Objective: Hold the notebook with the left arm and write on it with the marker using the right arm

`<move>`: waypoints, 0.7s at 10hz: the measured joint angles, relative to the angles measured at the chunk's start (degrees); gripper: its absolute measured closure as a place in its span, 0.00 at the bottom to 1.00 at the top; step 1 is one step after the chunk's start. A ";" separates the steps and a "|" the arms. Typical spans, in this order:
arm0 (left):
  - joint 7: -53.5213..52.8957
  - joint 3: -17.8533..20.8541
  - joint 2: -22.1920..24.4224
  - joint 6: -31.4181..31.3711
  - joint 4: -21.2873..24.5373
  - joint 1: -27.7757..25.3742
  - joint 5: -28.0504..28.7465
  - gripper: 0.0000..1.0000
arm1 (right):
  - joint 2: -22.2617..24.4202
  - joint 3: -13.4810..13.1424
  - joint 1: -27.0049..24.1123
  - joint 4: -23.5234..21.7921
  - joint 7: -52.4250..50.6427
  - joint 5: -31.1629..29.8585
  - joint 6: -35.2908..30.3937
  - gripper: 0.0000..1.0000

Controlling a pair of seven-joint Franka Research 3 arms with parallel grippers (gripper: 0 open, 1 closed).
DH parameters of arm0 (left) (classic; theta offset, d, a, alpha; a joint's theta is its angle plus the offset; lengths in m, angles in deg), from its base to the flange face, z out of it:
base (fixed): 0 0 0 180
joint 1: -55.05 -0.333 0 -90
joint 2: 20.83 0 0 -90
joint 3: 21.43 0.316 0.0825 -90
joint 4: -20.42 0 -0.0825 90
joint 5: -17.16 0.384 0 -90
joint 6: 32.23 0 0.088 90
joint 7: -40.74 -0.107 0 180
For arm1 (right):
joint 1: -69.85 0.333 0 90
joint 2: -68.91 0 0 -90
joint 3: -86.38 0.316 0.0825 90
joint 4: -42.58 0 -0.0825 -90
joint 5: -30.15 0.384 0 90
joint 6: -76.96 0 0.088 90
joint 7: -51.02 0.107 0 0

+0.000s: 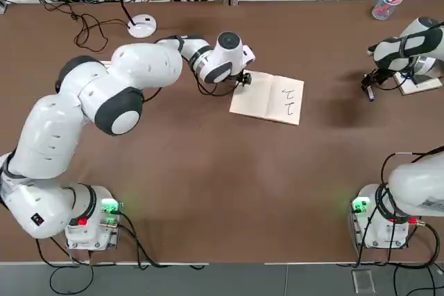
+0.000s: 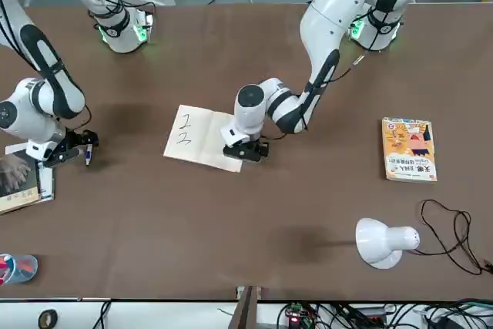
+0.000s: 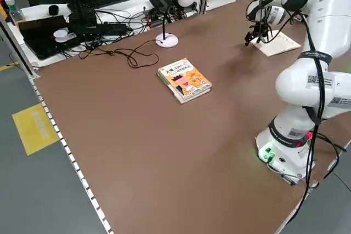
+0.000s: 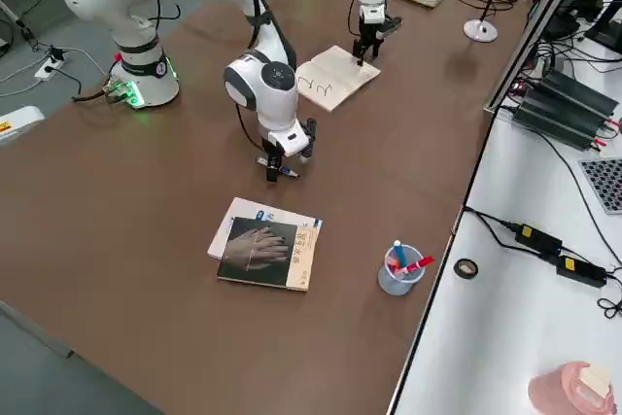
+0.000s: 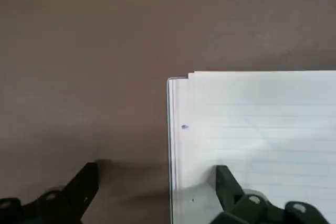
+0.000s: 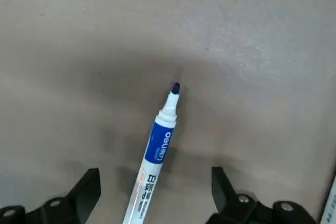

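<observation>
The notebook [image 1: 270, 98] lies open mid-table, with dark strokes on its right-hand page. My left gripper [image 1: 244, 79] is down at the notebook's left edge. In the left wrist view it [image 5: 155, 184] is open, one fingertip [image 5: 226, 182] over the page [image 5: 262, 129] and the other over the bare table. At the far right my right gripper [image 1: 368, 88] hangs low over the table. In the right wrist view it [image 6: 154, 187] is open, and the marker [image 6: 157, 150] lies uncapped between its fingers, touched by neither.
An orange illustrated book [image 2: 408, 148] and a white desk lamp [image 2: 385, 243] sit on my left side of the table. A dark-covered book [image 4: 264, 252] lies close to the right gripper, with a cup of pens [image 4: 398, 269] beyond it. Cables trail along the far edge.
</observation>
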 joint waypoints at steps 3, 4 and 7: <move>0.00 0.00 0.00 0.00 0.00 0.00 0.00 0.01 | -0.42 -0.04 0.00 -0.04 0.09 0.00 0.50 0.06; 0.00 0.00 0.00 0.00 0.00 0.00 0.00 0.01 | -0.60 -0.04 0.00 -0.04 0.09 0.00 0.67 0.06; 0.00 0.00 0.00 0.00 0.00 0.00 0.00 0.01 | -1.05 -0.04 0.00 -0.03 0.12 0.00 1.05 0.07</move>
